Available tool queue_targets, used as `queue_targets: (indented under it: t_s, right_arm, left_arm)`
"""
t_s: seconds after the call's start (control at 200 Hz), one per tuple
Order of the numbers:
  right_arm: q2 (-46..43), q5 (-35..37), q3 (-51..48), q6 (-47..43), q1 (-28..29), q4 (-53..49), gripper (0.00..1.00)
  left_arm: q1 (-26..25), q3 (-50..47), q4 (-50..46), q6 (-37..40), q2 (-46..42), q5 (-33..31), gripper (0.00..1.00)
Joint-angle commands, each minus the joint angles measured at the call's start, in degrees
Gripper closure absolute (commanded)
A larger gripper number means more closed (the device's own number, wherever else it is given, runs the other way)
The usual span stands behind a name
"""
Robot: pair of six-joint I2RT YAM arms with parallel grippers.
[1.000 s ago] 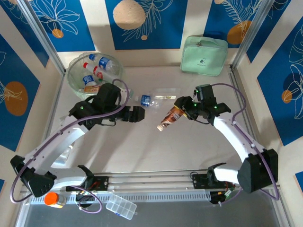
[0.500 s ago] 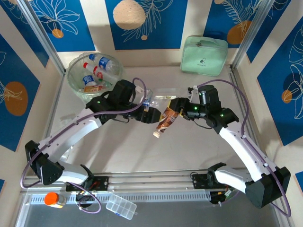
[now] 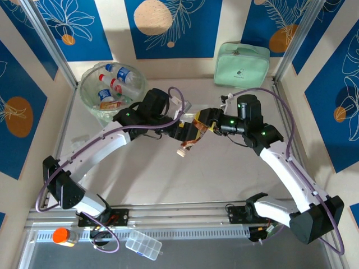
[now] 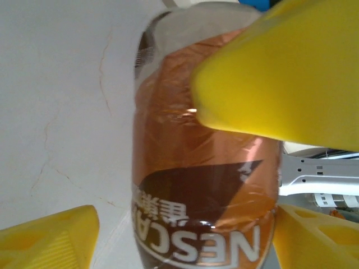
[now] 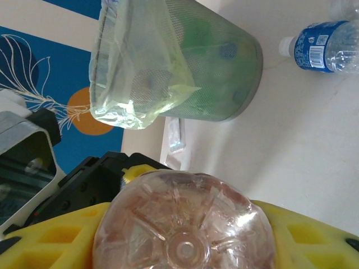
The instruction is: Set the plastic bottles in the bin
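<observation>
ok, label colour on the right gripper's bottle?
The bottle has a coppery orange label with a dark brown band; clearest in left wrist view.

You get bright, even light from overhead in the top view. The table [image 3: 224, 174] reads pale and clean, and each arm throws only a soft, faint shadow beneath it. Detail there holds sharp out to the corners.

In your left wrist view the coffee bottle [image 4: 202, 185] sits so close that its label goes slightly soft. A small white glint burns on its orange foil, and the yellow fingers [image 4: 280, 73] are smooth blurs.

In your right wrist view the same bottle's clear base catches glare and is out of focus. The bin [image 5: 185, 67] and the blue-labelled bottle [image 5: 314, 47] look crisper.
</observation>
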Motion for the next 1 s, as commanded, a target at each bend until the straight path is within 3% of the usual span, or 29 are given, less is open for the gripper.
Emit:
queue_targets:
  t_s: [0.0,0.195,0.455,0.635,0.74,0.875,0.995]
  right_arm:
    - [-0.2,-3.8,1.6,0.8,0.8,2.9,0.45]
    - [-0.2,-4.0,1.2,1.4,1.4,3.6,0.45]
    - [-0.9,-3.5,1.2,1.6,1.5,3.4,0.46]
    - [-1.4,-2.7,1.3,1.6,1.8,2.9,0.45]
    - [-1.7,-1.1,1.9,1.3,2.0,1.7,0.32]
    - [-2.9,4.0,3.6,-0.3,2.1,-2.6,0.01]
    - [-5.1,8.9,5.1,-2.8,1.2,-6.8,0.01]
  left_arm:
    - [-0.5,2.6,2.1,1.5,0.8,1.0,0.27]
    - [-0.5,1.0,7.1,-0.5,-0.2,1.9,0.30]
    - [-0.5,-0.8,9.5,-1.1,-1.6,3.2,0.49]
    - [-0.5,-1.5,10.6,-1.7,-2.4,4.4,0.54]
    - [-0.6,-2.1,11.2,-1.9,-3.3,3.7,0.54]
    - [-0.4,-2.8,11.5,-2.0,-4.7,1.1,0.55]
    - [0.7,-3.4,11.3,-2.5,-6.8,-2.9,0.58]
